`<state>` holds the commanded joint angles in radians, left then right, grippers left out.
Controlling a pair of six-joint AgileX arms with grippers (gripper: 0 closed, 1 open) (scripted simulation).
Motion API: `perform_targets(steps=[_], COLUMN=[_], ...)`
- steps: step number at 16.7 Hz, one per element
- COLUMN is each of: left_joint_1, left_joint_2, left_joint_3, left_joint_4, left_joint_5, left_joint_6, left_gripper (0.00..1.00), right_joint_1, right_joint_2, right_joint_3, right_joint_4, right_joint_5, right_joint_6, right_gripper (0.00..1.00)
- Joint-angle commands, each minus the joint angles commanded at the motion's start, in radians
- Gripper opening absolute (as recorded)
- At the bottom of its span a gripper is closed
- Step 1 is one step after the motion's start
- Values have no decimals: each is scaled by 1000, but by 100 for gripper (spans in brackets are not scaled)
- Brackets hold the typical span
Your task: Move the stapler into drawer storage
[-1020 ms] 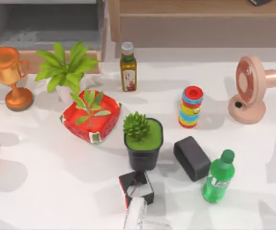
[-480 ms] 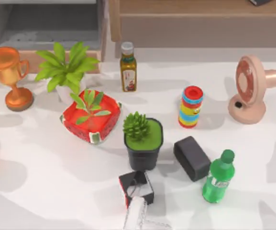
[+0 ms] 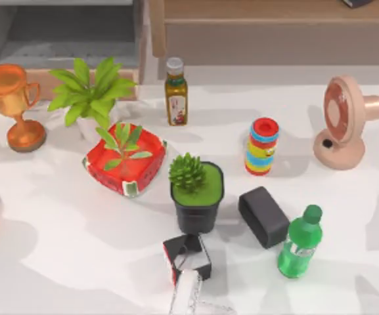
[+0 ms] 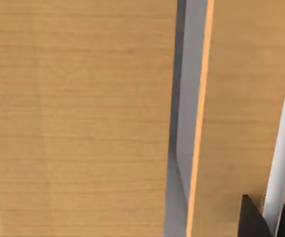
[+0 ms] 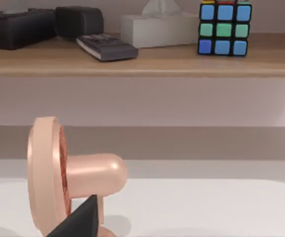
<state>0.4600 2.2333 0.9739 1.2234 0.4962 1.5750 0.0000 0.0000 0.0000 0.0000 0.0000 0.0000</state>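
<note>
The stapler should be light and rigid, with a smooth shell that could slip in a loose pinch. It is not in sight on the table, and is probably already in the drawer.

The best hold is probably across its narrow sides at about mid-length. Squeezing top to bottom might press the hinged arm down, and a grip at one end would let it swing.

The drawer (image 3: 64, 36) stands only partly open at the left gripper, and is being pushed shut.

The left gripper (image 4: 253, 222) faces wooden panels and the right gripper (image 5: 83, 219) looks toward the fan (image 5: 58, 173). I cannot tell whether either claw is apart or together.
</note>
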Motion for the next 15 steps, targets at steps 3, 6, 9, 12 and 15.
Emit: perform_targets(steps=[3, 6, 9, 12, 15], left_joint_1=[-17, -47, -67, -68, -68], left_joint_2=[38, 93, 126, 128, 128], left_joint_3=[72, 206, 276, 279, 279], left_joint_4=[-38, -101, -146, -148, -148], left_joint_5=[-17, -45, -65, -66, -66], left_joint_6=[2, 0, -4, -4, -4], left_gripper=[0, 0, 0, 0, 15], right_joint_1=[0, 0, 0, 0, 0], right_joint_2=[0, 0, 0, 0, 0], right_joint_3=[0, 0, 0, 0, 0], right_joint_4=[0, 0, 0, 0, 0], right_joint_5=[0, 0, 0, 0, 0], right_joint_6=[0, 0, 0, 0, 0], right_gripper=[100, 100, 100, 100, 100])
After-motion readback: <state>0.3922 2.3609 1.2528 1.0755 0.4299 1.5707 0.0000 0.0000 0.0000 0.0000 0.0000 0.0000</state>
